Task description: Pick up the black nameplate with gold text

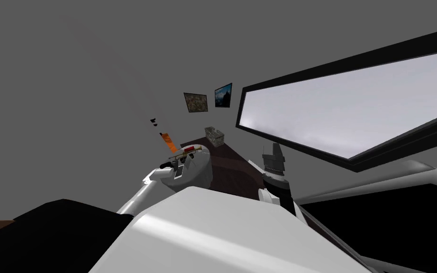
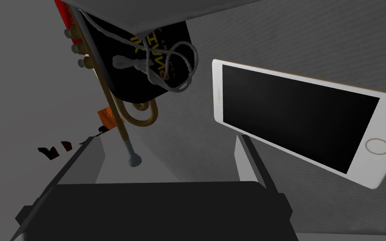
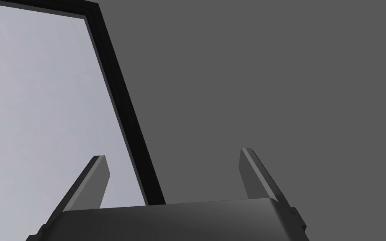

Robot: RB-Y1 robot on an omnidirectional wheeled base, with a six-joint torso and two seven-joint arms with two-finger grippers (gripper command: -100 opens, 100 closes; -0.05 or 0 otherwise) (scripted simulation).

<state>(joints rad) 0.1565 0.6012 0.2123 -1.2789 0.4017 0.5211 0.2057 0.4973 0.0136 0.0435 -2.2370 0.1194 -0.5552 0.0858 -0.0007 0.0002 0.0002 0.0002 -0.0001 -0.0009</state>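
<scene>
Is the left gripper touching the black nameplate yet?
Apart. In the left wrist view, the open left gripper lies short of the nameplate, with grey surface showing between them.

1. The black nameplate is partly covered by a looped white cord and a brass horn; its gold lettering cannot be read.
2. A grey slab hides its far end.
3. The white phone has a corner cut by the picture's edge.
</scene>
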